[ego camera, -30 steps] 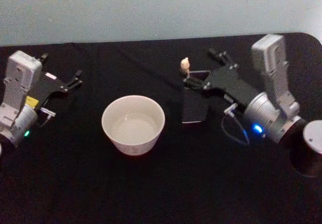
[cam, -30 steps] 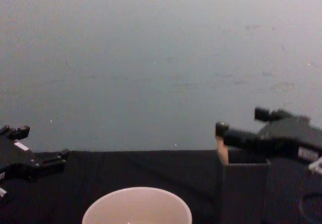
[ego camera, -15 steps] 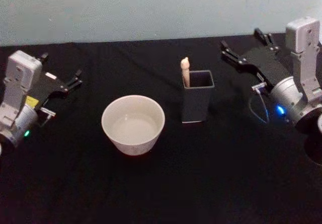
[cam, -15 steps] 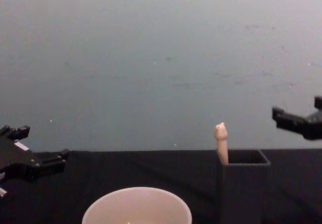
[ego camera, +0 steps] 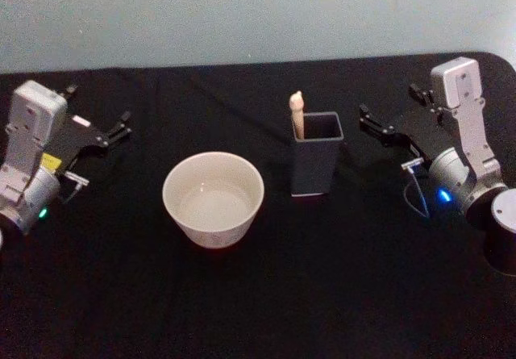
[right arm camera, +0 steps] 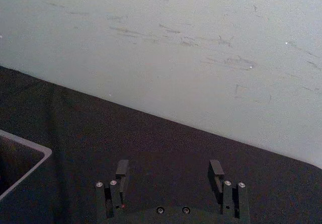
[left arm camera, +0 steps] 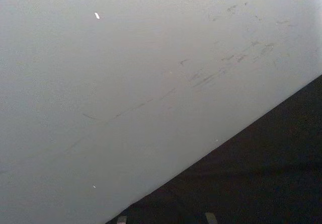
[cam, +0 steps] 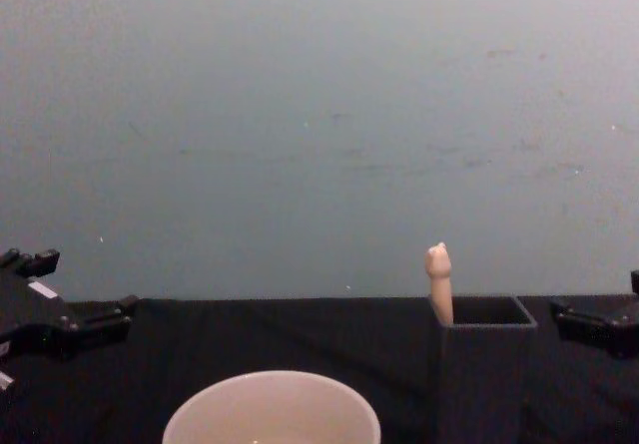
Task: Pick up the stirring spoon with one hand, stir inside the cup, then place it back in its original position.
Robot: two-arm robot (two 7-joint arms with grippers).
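The stirring spoon (ego camera: 297, 114) stands upright in the dark grey square holder (ego camera: 316, 156), its beige knobbed top (cam: 437, 277) sticking out above the rim. The cream cup (ego camera: 213, 199) sits left of the holder, and the chest view shows its rim (cam: 272, 409) low down. To the right of the holder, apart from it, my right gripper (ego camera: 393, 107) hangs open with nothing in it. In the right wrist view its fingers (right arm camera: 122, 175) stand wide apart, with a corner of the holder (right arm camera: 20, 162) off to one side. My left gripper (ego camera: 98, 107) is parked open at the table's far left.
A black cloth (ego camera: 322, 278) covers the table, and a pale wall (cam: 319, 115) rises behind its far edge. A dark cylinder with a pale top (ego camera: 504, 238) sits at the right edge, close to my right arm.
My right gripper has left the spoon's top at the holder and drawn back to the right, first higher, then lower. The spoon stays in the holder. The left arm has not moved.
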